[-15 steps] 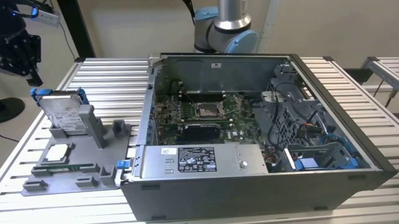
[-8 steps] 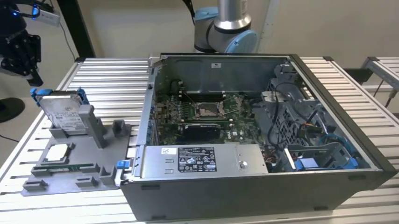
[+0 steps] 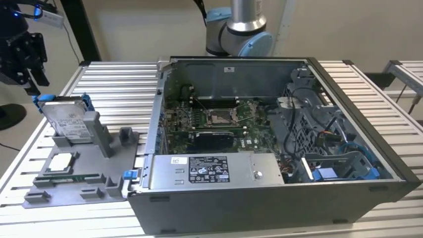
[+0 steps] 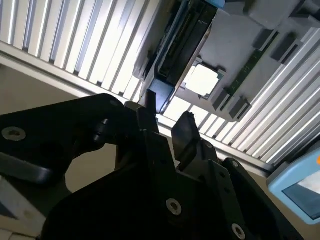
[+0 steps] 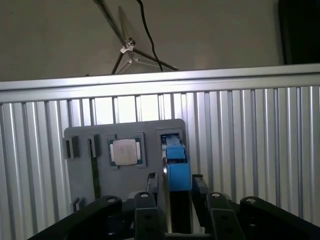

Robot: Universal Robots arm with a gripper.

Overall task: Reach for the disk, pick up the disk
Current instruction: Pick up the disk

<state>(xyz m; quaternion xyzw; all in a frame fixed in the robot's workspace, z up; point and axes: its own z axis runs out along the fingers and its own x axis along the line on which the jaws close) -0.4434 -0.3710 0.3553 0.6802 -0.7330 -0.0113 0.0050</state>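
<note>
The disk (image 3: 66, 119) stands tilted on edge in a grey holder (image 3: 86, 186) at the exterior view's left, its white label facing the exterior camera and blue rails along its sides. My black gripper (image 3: 34, 85) hangs just above and beyond the disk's upper corner, apart from it. In the first wrist view the gripper (image 5: 174, 179) is open, and the disk's blue-railed edge (image 5: 177, 167) lines up between the two fingers. In the second wrist view the gripper (image 4: 166, 116) points at the disk's dark edge (image 4: 182, 45) with a gap left.
A small square silver chip (image 3: 61, 161) lies in the holder beside the disk. An open computer case (image 3: 264, 198) with a stickered grey box stands to the exterior view's right. Everything rests on a slatted metal table (image 3: 119, 84).
</note>
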